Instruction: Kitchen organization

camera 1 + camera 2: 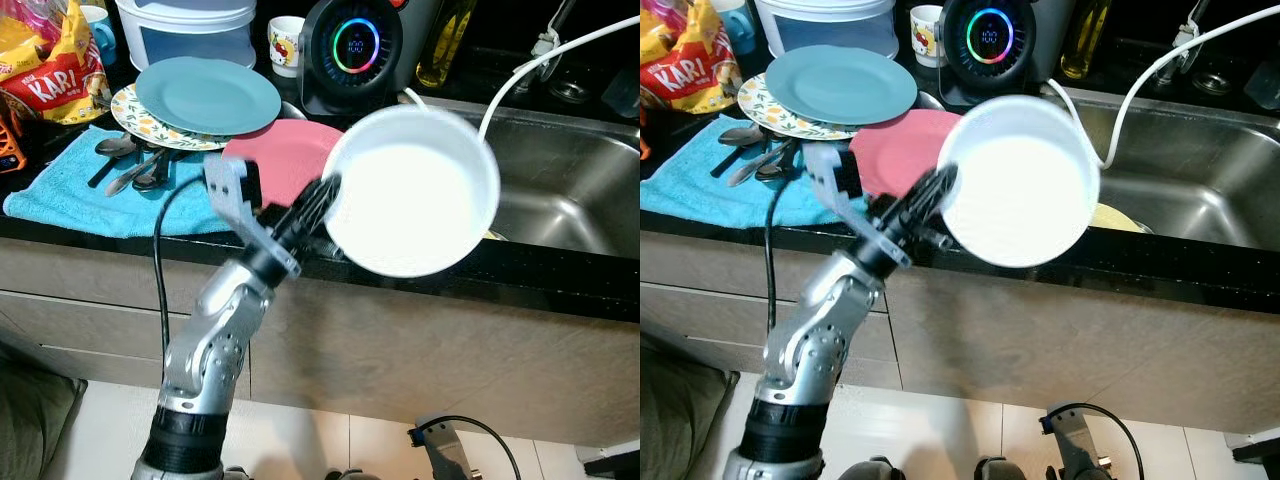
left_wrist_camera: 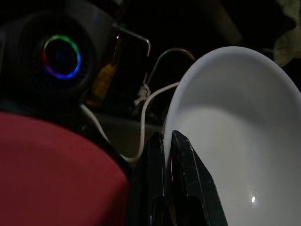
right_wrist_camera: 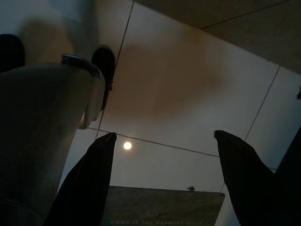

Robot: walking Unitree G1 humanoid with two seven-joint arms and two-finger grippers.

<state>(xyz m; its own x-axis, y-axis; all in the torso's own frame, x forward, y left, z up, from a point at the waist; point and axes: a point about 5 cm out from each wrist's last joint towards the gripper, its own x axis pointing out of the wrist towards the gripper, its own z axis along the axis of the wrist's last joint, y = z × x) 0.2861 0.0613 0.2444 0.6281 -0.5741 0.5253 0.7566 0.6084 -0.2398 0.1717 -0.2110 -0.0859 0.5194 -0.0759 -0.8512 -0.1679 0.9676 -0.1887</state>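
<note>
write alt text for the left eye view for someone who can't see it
The left gripper holds a white bowl by its rim, tilted, at the counter edge beside the steel sink. Behind it a red plate and a stack of plates lie by spoons on a blue towel.

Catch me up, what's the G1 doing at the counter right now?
The left gripper is shut on the rim of a white bowl, holding it tilted in the air over the counter edge, beside the sink. A red plate lies on the counter behind the arm, with a teal plate stacked on a patterned one and spoons on a blue towel. The right gripper hangs idle, open, pointed at the floor.
</note>
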